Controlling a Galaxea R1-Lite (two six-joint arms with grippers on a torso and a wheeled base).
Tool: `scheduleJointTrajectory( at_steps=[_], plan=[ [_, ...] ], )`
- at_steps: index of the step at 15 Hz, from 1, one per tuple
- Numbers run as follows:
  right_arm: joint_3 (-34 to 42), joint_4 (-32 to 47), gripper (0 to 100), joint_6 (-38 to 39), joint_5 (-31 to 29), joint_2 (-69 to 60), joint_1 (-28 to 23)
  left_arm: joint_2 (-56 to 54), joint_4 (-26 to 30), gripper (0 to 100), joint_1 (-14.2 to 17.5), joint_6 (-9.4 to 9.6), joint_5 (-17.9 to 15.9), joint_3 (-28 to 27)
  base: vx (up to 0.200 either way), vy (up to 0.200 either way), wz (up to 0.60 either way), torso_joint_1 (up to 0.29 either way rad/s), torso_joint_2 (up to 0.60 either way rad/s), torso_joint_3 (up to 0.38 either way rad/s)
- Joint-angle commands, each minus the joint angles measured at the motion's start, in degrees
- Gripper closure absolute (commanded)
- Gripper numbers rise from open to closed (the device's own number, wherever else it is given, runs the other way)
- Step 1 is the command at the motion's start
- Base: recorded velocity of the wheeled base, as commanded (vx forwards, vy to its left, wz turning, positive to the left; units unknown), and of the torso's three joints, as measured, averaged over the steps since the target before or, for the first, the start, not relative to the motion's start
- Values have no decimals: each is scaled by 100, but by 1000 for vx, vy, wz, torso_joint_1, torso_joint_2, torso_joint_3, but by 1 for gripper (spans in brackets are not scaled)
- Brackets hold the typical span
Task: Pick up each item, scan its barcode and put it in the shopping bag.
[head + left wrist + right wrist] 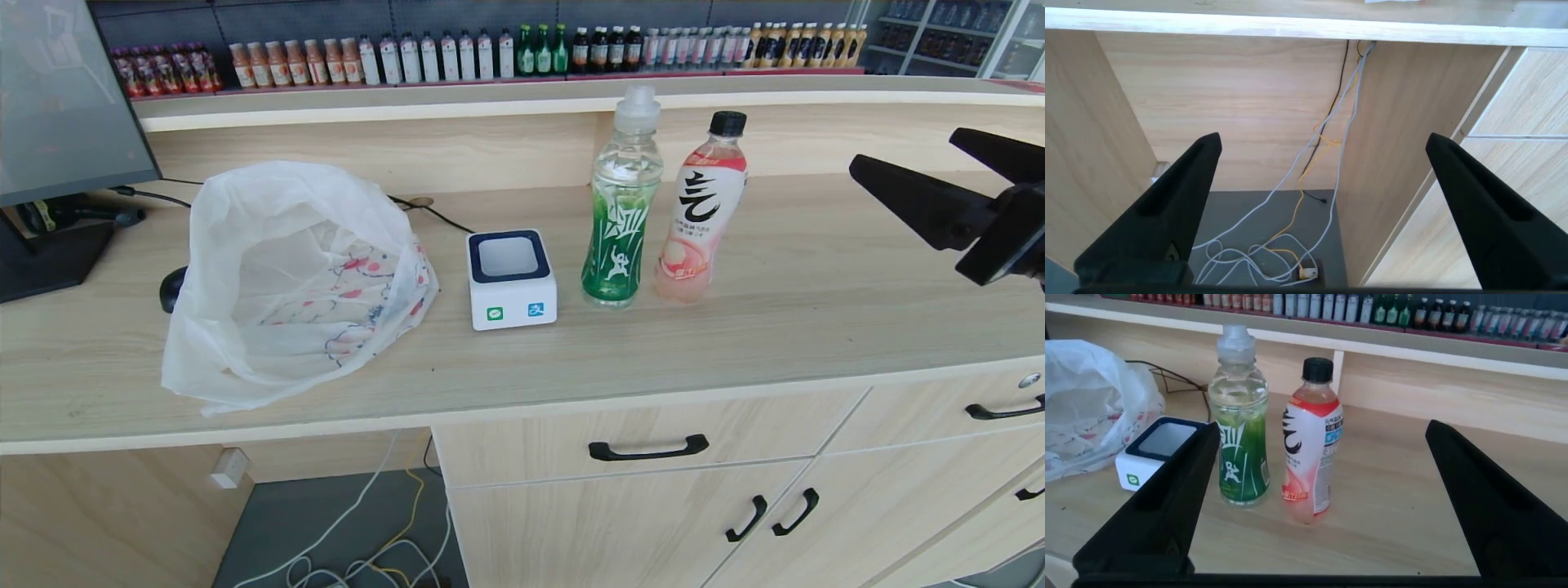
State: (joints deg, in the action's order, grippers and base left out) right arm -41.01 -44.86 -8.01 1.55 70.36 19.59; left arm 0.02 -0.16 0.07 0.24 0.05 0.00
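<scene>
A white, translucent shopping bag [294, 278] sits on the left part of the wooden counter [816, 286]. Its mouth gapes toward the head camera, and red and blue print shows through its crumpled wall. I cannot tell whether anything lies inside.

Just beside the bag stands a white cube-shaped barcode scanner [512, 278] with a dark-framed window on top. It has two small square icons on its front, one green and one blue.

Next to the scanner stand two upright bottles, close together. The green bottle [620, 204] is clear plastic with a pale translucent cap, and its green wrap carries white characters and a small white figure. The pink bottle [702, 212] has a black cap and holds a pinkish drink. Its white label bears one large black character above a peach picture.

The right gripper [904, 153] hangs above the counter's right end, well apart from the bottles, with its fingers spread wide and nothing between them.

The left gripper [1323, 139] is below the countertop with its fingers likewise apart, facing grey and yellow cables [1315, 163] that trail down to the floor.

A long row of drink bottles [490, 53] lines the shelf behind the counter.
</scene>
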Motion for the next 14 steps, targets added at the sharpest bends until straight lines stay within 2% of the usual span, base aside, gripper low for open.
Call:
scheduleJointTrajectory(
  at_steps=[1, 7, 11, 14],
  plan=[
    [-118, -75, 0, -8, 12, 531, 54, -2, -2, 0, 1, 2, 4, 0, 0, 0, 0, 0, 0, 0],
    [-557, -198, 0, -25, -41, 1155, 537, -2, -2, 0, 1, 2, 4, 0, 0, 0, 0, 0, 0, 0],
    [-1085, -172, 0, -16, -902, 1612, 1398, -2, -2, 0, 1, 2, 4, 0, 0, 0, 0, 0, 0, 0],
    [-1252, -190, 0, -16, -1034, 1911, 1442, -2, -2, 0, 1, 2, 4, 0, 0, 0, 0, 0, 0, 0]
  ],
)
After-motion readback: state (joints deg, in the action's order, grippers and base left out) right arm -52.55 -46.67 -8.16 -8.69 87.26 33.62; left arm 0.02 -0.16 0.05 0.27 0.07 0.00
